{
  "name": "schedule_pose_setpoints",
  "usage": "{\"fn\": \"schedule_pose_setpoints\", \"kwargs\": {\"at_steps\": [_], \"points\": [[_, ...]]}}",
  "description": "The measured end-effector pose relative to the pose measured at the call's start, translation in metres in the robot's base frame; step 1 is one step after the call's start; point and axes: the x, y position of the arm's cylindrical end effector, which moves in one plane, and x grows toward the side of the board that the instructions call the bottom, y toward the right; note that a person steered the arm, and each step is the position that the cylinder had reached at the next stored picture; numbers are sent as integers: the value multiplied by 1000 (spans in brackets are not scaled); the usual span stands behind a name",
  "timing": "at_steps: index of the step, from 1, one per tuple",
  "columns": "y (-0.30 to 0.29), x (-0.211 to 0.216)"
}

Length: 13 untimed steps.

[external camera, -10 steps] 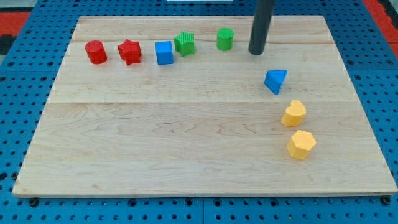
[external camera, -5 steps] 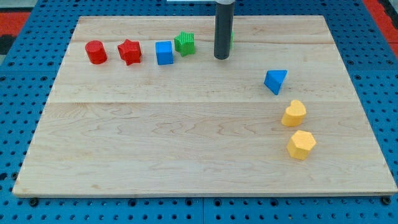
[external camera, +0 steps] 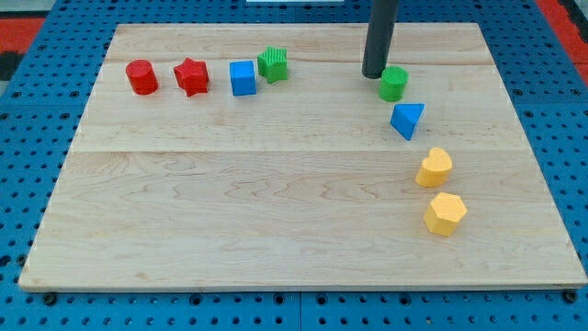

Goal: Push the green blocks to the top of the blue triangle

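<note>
Since the rod ends in a plain point with no jaws to open or close, everything here is done by shoving, and my tip (external camera: 374, 74) stands just up and to the view's left of the green cylinder (external camera: 393, 83), touching it or very nearly. That cylinder sits just above the blue triangle (external camera: 408, 119), near it but apart, so one green block looks to be about where the task wants it. The other, a ridged green block (external camera: 273, 63), is well away to the view's left, right beside the blue cube (external camera: 243, 77).

Both green pieces look like small, light, rigid plastic that should slide easily on the smooth wooden board (external camera: 276, 211). The cylinder (round-sided) will likely roll off the line unless pushed through its middle; the ridged block has flatter faces, and I judge a push on its left face, square on, would carry it rightward without spinning. It should be approached from between it and the cube, which is a tight fit.

No brand, label or writing can be read anywhere.
</note>
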Motion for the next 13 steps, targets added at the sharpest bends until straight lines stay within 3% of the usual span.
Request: {"fn": "schedule_pose_setpoints", "kwargs": {"at_steps": [1, 2, 3, 4, 6, 7, 8, 9, 10, 11, 12, 13], "points": [[-74, -23], [-86, 21], [-182, 22], [-226, -14], [-85, -20], [-105, 8], [-63, 7], [-39, -27], [-46, -23], [-83, -48], [-17, -70], [-6, -67]]}}
